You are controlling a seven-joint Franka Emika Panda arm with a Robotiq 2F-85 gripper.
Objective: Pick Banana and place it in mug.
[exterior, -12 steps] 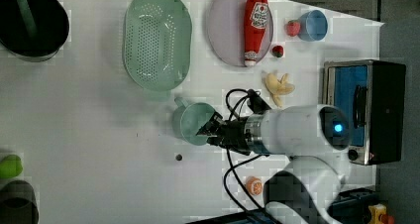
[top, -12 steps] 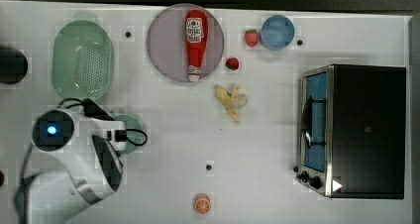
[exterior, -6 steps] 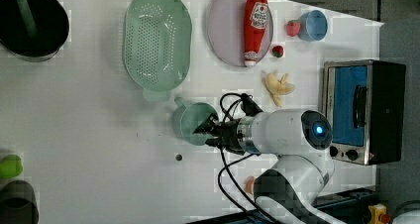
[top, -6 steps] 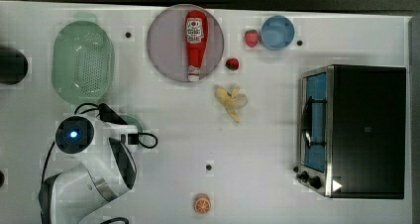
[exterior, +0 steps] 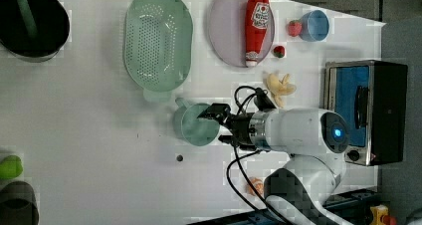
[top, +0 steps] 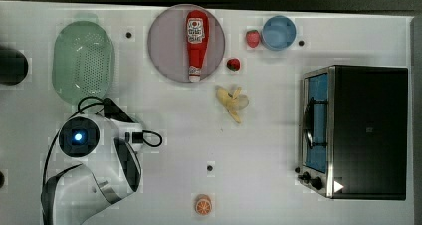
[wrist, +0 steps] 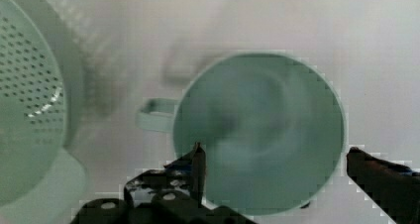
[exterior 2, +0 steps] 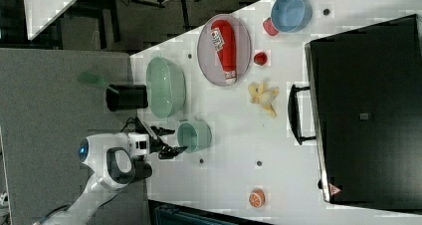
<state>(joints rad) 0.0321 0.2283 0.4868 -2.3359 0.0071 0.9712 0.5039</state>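
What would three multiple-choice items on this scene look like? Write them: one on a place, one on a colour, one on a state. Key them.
1. Where is the banana?
A. in the colander
B. on the table, beside the plate
C. inside the toaster oven

2. What colour is the bottle on the plate?
A. red
B. blue
C. yellow

3. How is the gripper?
A. shut on the banana
B. open, holding nothing
C. shut on the bottle

Key: 1 B, the top view shows it lying on bare table; 2 A, the bottle is red with a white cap; 3 B, the wrist view shows the fingers wide apart over the empty mug.
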